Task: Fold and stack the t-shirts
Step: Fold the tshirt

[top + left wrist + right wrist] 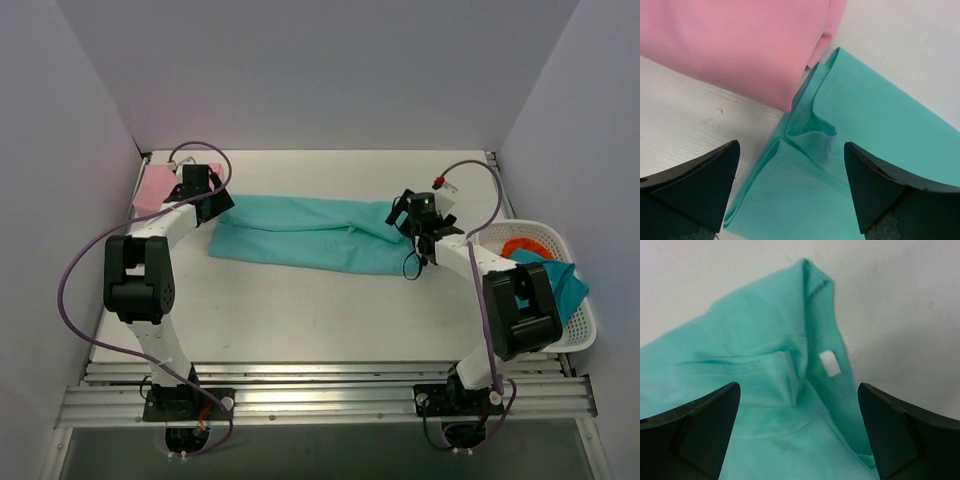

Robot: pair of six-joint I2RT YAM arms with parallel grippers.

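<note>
The turquoise-green t-shirt (305,232) lies folded into a long strip across the table's middle. My left gripper (212,203) is open above its left end (840,165), the jaws wide on either side of the folded corner. My right gripper (412,228) is open above its right end (775,405), where the small white neck label (830,363) shows. The pale pink t-shirt (153,187) lies folded at the far left, next to the green shirt's corner, and fills the top of the left wrist view (735,45).
A white basket (572,335) stands at the right edge with a teal cloth (562,280) and an orange cloth (522,246) in it. Grey walls close in the table on three sides.
</note>
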